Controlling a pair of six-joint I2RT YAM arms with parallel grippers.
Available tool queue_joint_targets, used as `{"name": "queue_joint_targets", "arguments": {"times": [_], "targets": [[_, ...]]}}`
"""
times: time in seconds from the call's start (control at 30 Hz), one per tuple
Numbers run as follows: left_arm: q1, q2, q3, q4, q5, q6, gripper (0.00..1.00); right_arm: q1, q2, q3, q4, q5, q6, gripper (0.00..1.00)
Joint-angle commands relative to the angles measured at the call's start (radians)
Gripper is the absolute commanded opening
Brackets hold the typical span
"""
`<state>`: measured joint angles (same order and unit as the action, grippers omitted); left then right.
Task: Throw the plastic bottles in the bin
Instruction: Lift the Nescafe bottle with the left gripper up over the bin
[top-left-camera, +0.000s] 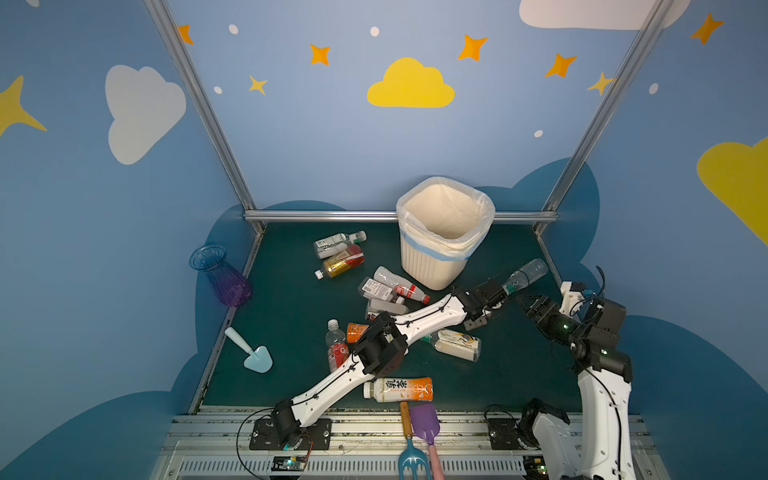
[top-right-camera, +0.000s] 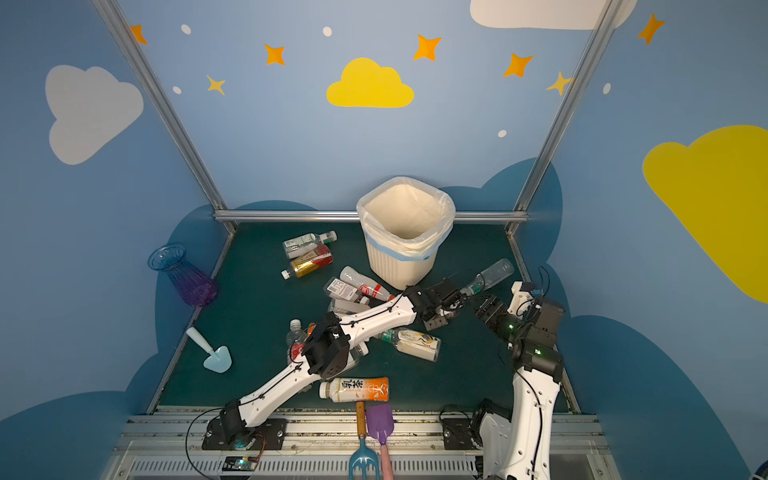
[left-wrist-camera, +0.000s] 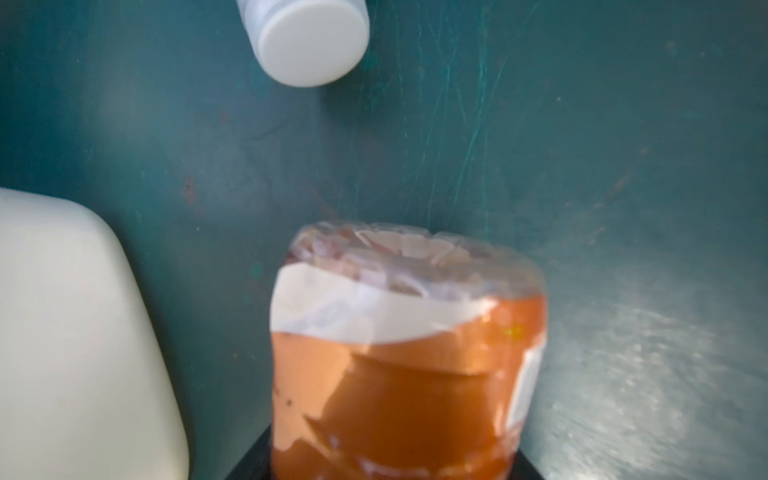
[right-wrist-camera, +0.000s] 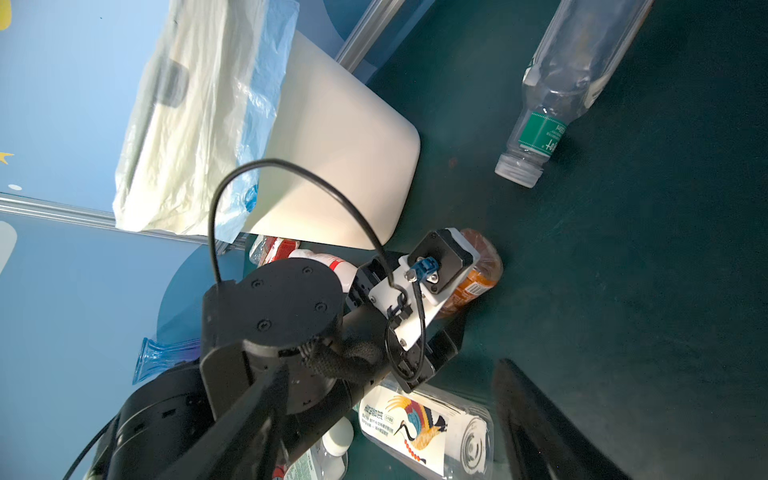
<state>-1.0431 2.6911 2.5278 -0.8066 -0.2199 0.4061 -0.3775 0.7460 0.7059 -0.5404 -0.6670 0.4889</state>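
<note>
My left gripper (top-left-camera: 496, 302) is straddling a crinkled clear bottle (left-wrist-camera: 407, 353) with a glossy orange label, toward the tabletop's (top-left-camera: 291, 316) right edge, just beside the ribbed cream bin (top-left-camera: 432, 266); I cannot tell whether my jaws are pressing it. My right gripper (top-left-camera: 525, 302) is hanging wide open, empty.

Blue walls (top-left-camera: 332, 137) painted with a yellow cloud (top-left-camera: 409, 85), white clouds (top-left-camera: 141, 112) and orange stars (top-left-camera: 471, 47) are enclosing a dark green tabletop (top-left-camera: 291, 311) on three sides, while silver aluminium posts (top-left-camera: 204, 112) are rising from its back corners, a matching bar (top-left-camera: 324, 215) is running along its far edge and soft, even light is falling throughout.
</note>
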Motion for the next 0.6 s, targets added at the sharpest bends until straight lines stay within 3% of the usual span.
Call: {"name": "queue_joint_targets", "arguments": {"times": [0.0,0.4,0.57], "targets": [[-0.008,-0.077,-0.008,-0.026,0.024,-0.026,0.62,-0.005,-0.024,0.025,-0.028,-0.004,-0.009,0.78],[-0.023,-0.263,-0.004,-0.002,0.109,-0.068,0.62,-0.007,-0.045,0.045,-0.052,0.009,0.002,0.78],[-0.028,-0.357,-0.016,-0.027,0.205,-0.104,0.62,-0.007,-0.063,0.052,-0.059,0.017,0.01,0.78]]}}
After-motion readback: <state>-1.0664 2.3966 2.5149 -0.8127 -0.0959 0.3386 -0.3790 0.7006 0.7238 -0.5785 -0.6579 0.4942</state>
